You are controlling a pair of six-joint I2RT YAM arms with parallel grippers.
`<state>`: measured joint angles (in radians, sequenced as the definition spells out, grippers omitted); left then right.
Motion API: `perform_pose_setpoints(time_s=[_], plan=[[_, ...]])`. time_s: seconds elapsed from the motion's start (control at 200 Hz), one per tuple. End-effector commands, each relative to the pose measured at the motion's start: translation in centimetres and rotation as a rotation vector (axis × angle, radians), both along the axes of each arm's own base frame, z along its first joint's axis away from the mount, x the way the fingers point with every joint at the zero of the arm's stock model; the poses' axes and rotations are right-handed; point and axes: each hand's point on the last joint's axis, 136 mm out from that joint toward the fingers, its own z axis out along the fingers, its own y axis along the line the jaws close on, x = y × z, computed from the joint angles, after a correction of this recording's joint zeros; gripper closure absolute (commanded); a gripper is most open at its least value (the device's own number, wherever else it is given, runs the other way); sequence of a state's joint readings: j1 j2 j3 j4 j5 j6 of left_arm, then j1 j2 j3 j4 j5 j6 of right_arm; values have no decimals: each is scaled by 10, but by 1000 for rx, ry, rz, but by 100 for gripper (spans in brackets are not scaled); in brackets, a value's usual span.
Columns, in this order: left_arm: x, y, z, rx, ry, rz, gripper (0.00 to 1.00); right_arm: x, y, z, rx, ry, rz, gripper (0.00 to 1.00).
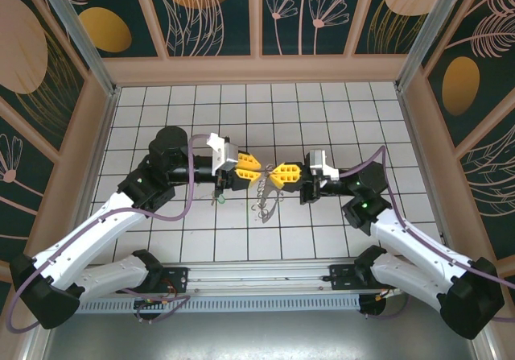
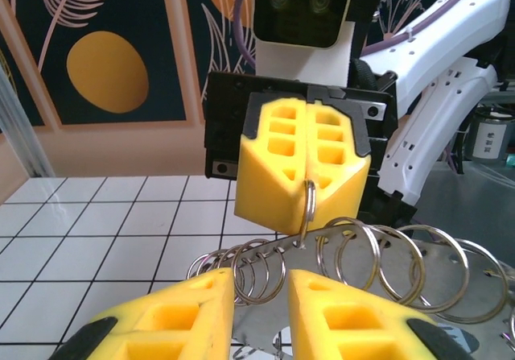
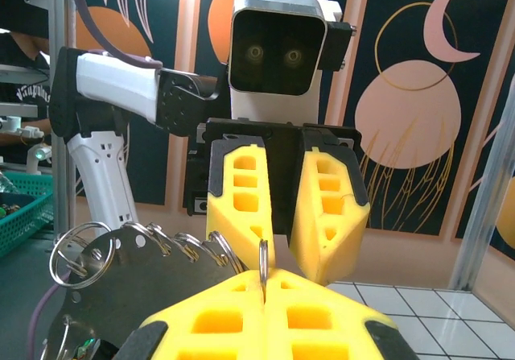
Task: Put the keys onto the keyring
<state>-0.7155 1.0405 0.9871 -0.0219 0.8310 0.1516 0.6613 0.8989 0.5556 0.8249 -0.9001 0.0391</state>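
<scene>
The keyring (image 1: pixel 264 197) is a thin grey metal strip carrying several split rings, and it hangs between the two arms above the tiles. My right gripper (image 1: pixel 275 175) (image 3: pixel 264 283) is shut on one upright ring (image 2: pixel 308 207) of it. Facing it, my left gripper (image 1: pixel 257 169) (image 2: pixel 261 283) stands open, its yellow fingers (image 2: pixel 193 312) just short of the strip's end rings without pinching them. The strip (image 3: pixel 137 287) runs off to the left in the right wrist view. A tiny greenish speck (image 1: pixel 219 201) sits under the left wrist; whether it is the keys I cannot tell.
White tiled floor (image 1: pixel 322 110) with raised wooden walls (image 1: pixel 257 68) on three sides. A metal rail (image 1: pixel 257 273) runs along the near edge by the arm bases. Purple cables (image 1: pixel 173 211) loop beside both arms.
</scene>
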Motion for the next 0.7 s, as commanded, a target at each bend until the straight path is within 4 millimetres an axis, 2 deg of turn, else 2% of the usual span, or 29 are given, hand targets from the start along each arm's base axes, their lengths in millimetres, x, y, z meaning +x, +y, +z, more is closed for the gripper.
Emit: perform_pose_setpoints(time_s=[0.0,0.21,0.696], plan=[[-10,-1,9,-37,-21,-58,76,-10,-3,15,50,-52,30,100],[-15,-1,17,-66,-21,-93,75,-7,0,14,46,-49,32,100],[-8,-10,11,-55,-3,-107,76,-10,0,13,37,-51,48,100]])
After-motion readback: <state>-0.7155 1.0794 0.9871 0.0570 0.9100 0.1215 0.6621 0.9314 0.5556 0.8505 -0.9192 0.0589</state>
